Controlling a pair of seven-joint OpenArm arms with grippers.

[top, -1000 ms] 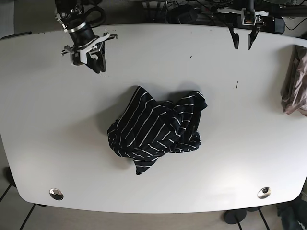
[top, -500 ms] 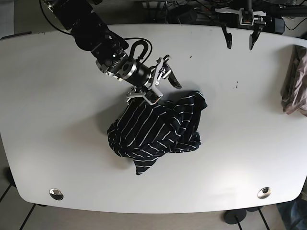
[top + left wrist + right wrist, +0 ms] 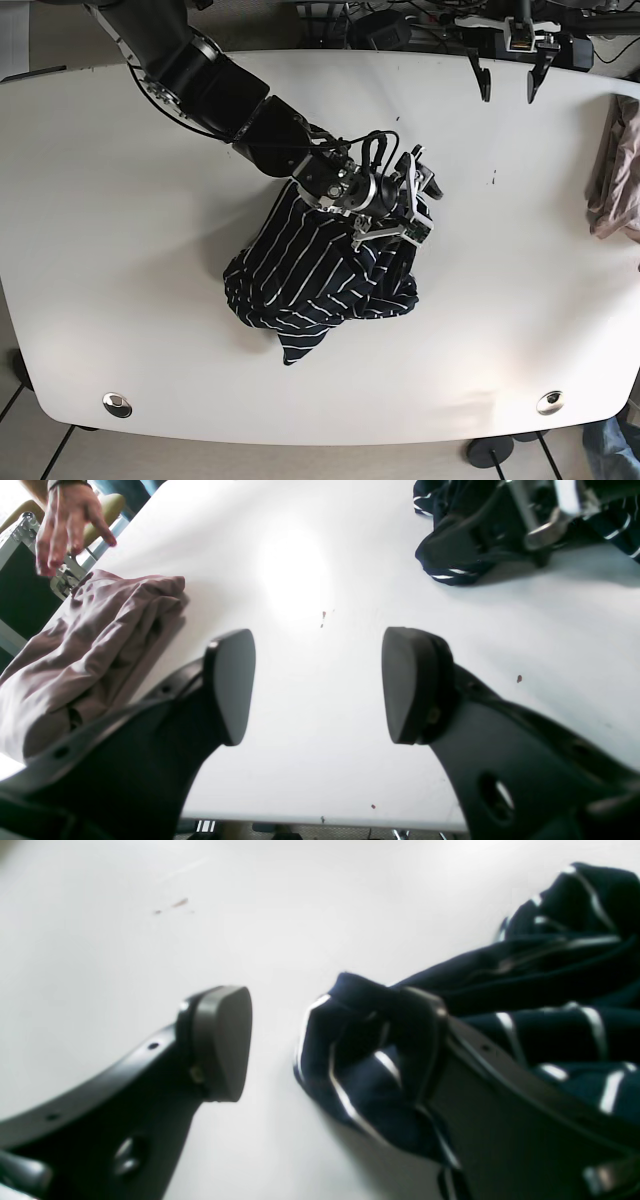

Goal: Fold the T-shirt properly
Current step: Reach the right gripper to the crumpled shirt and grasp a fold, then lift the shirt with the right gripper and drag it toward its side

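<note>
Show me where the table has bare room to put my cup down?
The table is bare left of the striped T-shirt, and between it and the pink cloth. The middle is crowded: the right gripper is at the shirt.

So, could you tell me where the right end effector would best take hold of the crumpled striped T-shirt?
Probably the bunched fold at the far-right corner of the striped T-shirt, which stands up off the table. The right end effector is open and already straddles it, one finger above the bare table beside it and the other over the cloth, so closing from above should pinch it.
</note>
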